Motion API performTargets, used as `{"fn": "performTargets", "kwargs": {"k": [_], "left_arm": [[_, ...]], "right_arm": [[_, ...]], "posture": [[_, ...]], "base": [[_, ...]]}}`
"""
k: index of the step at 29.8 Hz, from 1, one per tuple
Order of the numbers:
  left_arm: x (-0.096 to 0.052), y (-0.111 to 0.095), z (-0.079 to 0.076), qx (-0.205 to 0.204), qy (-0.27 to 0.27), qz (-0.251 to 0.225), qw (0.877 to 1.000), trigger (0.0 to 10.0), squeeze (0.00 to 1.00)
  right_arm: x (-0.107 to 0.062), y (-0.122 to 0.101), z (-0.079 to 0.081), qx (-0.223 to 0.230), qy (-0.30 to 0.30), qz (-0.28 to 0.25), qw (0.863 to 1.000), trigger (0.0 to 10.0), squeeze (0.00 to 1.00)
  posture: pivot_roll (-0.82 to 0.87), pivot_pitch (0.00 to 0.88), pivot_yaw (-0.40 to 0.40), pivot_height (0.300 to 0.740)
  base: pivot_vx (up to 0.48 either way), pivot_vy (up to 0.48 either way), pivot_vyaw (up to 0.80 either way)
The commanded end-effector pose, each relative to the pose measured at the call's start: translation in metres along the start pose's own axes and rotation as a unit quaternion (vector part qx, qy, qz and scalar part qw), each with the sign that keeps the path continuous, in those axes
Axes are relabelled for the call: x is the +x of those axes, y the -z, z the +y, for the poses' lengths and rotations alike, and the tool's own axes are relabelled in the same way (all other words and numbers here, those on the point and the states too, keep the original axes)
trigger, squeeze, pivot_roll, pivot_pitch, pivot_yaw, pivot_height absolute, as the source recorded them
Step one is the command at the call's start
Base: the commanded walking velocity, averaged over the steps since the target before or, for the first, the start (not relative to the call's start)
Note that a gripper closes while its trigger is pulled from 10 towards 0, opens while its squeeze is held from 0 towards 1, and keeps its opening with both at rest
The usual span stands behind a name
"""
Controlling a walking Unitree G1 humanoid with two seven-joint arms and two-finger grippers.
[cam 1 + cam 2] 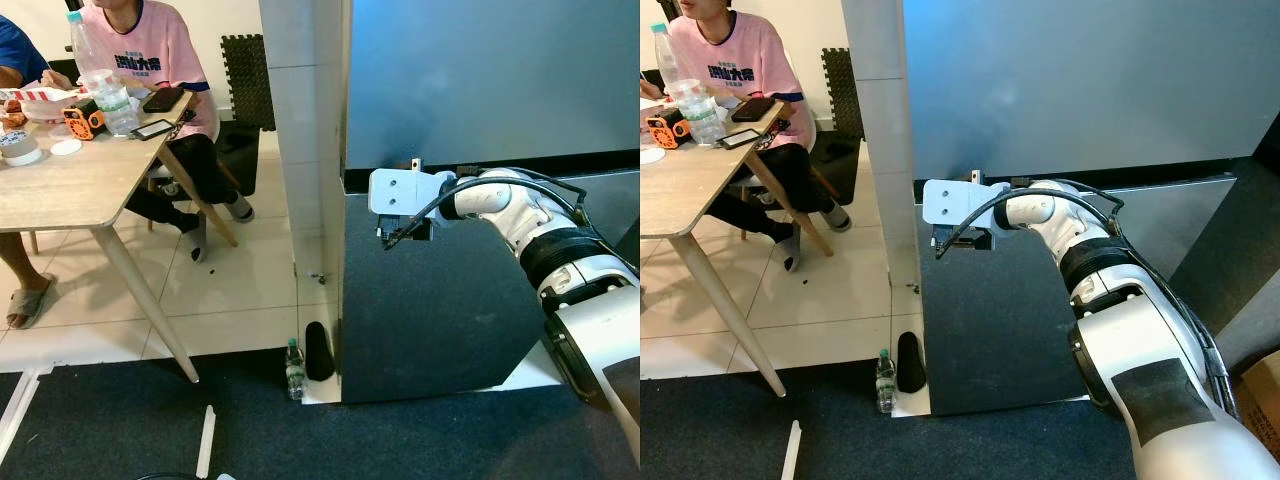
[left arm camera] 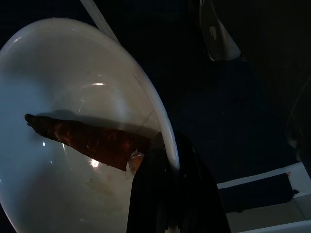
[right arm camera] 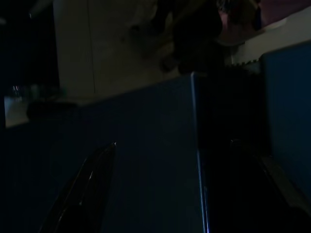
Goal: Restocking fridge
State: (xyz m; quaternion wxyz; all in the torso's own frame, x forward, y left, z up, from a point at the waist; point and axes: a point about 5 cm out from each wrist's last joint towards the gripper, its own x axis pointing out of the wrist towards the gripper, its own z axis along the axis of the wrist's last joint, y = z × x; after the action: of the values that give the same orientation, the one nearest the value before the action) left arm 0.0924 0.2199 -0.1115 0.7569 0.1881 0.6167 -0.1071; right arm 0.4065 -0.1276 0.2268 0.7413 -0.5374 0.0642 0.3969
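The right pincer is held wide open against the fridge, at the door gap. A white plate with brown food is pinched by the left pincer.

Head views bright, evenly lit, sharp; soft shadows under table on pale floor tiles. Fridge door shows dull bluish sheen. Left wrist view dim, small glints on white plate. Right wrist view very dark, murky.
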Motion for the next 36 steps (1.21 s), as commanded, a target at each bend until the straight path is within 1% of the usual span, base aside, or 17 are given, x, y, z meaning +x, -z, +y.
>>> {"fn": "performTargets", "kwargs": {"k": [1, 3, 5, 9, 12, 15, 18, 19, 23, 26, 32, 35, 36], "left_arm": [[0.0, 0.002, -0.004, -0.008, 0.006, 0.002, 1.0, 10.0, 0.0], [0.0, 0.002, -0.005, -0.007, 0.006, 0.002, 1.0, 10.0, 0.0], [0.0, 0.002, -0.005, -0.007, 0.006, 0.002, 1.0, 10.0, 0.0], [0.0, 0.002, -0.005, -0.005, 0.007, 0.002, 1.0, 10.0, 0.0], [0.0, 0.002, -0.006, -0.004, 0.007, 0.002, 1.0, 10.0, 0.0], [0.001, 0.003, -0.007, -0.004, 0.008, 0.004, 1.0, 10.0, 0.0], [0.001, 0.004, -0.007, -0.005, 0.008, 0.004, 1.0, 10.0, 0.0], [0.001, 0.004, -0.007, -0.005, 0.008, 0.004, 1.0, 10.0, 0.0], [0.001, 0.005, -0.008, -0.005, 0.008, 0.006, 1.0, 10.0, 0.0], [0.001, 0.005, -0.008, -0.004, 0.008, 0.006, 1.0, 10.0, 0.0], [0.001, 0.006, -0.008, -0.001, 0.007, 0.006, 1.0, 10.0, 0.0], [0.0, 0.006, -0.008, 0.0, 0.006, 0.006, 1.0, 10.0, 0.0], [0.0, 0.006, -0.008, 0.0, 0.006, 0.006, 1.0, 10.0, 0.0]], "right_arm": [[0.001, 0.002, 0.001, 0.0, -0.004, 0.013, 1.0, 10.0, 0.0], [0.005, 0.003, 0.007, 0.0, -0.012, 0.017, 1.0, 10.0, 0.0], [0.005, 0.003, 0.007, 0.0, -0.012, 0.017, 1.0, 10.0, 0.0], [0.014, 0.003, 0.02, -0.003, -0.03, 0.025, 0.999, 10.0, 0.0], [0.016, 0.004, 0.024, -0.003, -0.038, 0.033, 0.999, 10.0, 0.0], [0.018, 0.005, 0.029, -0.016, -0.059, 0.04, 0.997, 10.0, 0.0], [0.019, 0.003, 0.033, -0.029, -0.083, 0.031, 0.996, 10.0, 0.0], [0.019, 0.003, 0.033, -0.029, -0.083, 0.031, 0.996, 10.0, 0.0], [0.017, 0.001, 0.035, -0.037, -0.114, 0.02, 0.993, 10.0, 0.0], [0.014, 0.002, 0.038, -0.039, -0.15, 0.01, 0.988, 10.0, 0.0], [0.011, 0.001, 0.037, -0.042, -0.161, 0.002, 0.986, 10.0, 0.0], [0.01, -0.003, 0.034, -0.029, -0.16, -0.02, 0.986, 10.0, 0.0], [0.01, -0.003, 0.034, -0.029, -0.16, -0.02, 0.986, 10.0, 0.0]], "posture": [[-0.04, 0.0, -0.018, 0.74], [-0.04, 0.0, -0.018, 0.74], [-0.04, 0.0, -0.018, 0.74], [-0.04, 0.0, -0.021, 0.74], [-0.04, 0.0, -0.022, 0.74], [-0.04, 0.0, -0.024, 0.74], [-0.04, 0.0, -0.024, 0.74], [-0.04, 0.0, -0.024, 0.74], [-0.04, 0.0, -0.024, 0.74], [-0.04, 0.0, -0.022, 0.74], [-0.04, 0.0, -0.017, 0.74], [-0.04, 0.0, -0.017, 0.74], [-0.04, 0.0, -0.017, 0.74]], "base": [[0.0, 0.0, 0.0], [0.0, 0.0, 0.0], [0.0, 0.0, 0.0], [0.0, 0.0, 0.0], [0.0, 0.0, 0.0], [0.0, 0.0, 0.0], [0.0, 0.0, 0.0], [0.0, 0.0, 0.0], [0.0, 0.0, 0.0], [0.0, 0.0, 0.0], [0.0, 0.0, 0.0], [0.0, 0.0, 0.0], [0.0, 0.0, 0.0]]}}
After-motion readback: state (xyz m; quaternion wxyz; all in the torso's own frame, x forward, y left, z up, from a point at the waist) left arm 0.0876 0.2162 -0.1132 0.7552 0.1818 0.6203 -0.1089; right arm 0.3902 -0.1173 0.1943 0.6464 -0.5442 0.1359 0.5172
